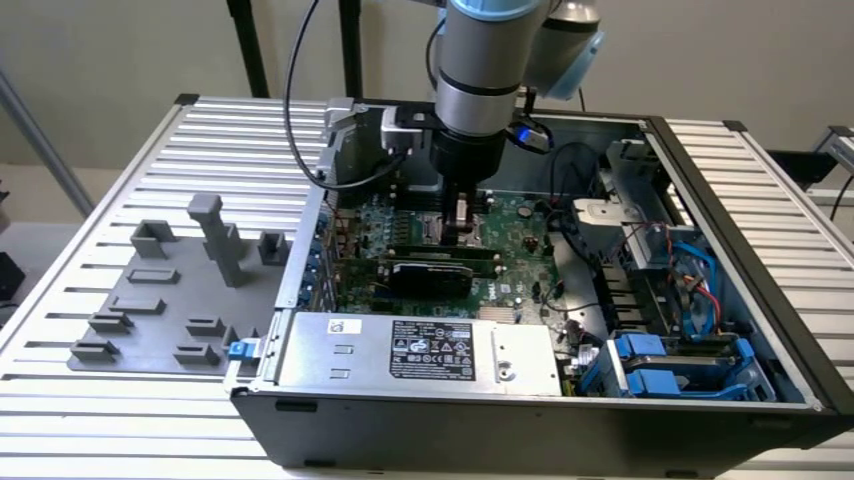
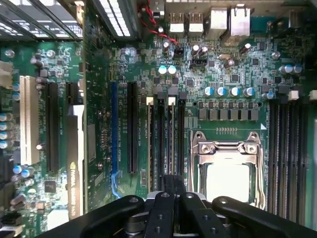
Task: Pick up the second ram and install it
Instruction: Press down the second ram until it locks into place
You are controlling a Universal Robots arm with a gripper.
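Gripper (image 2: 168,184), fingers shut tight, is hovering over the black slots (image 2: 166,139) beside the CPU socket (image 2: 225,171). Installing seems to be happening, needing a straight, gentle push.

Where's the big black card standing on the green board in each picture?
Exterior view: the black card stands between the end effector and the silver power supply.
Wrist view: edge-on, beside the long white slot.
Shared landmark: the green motherboard beneath it.
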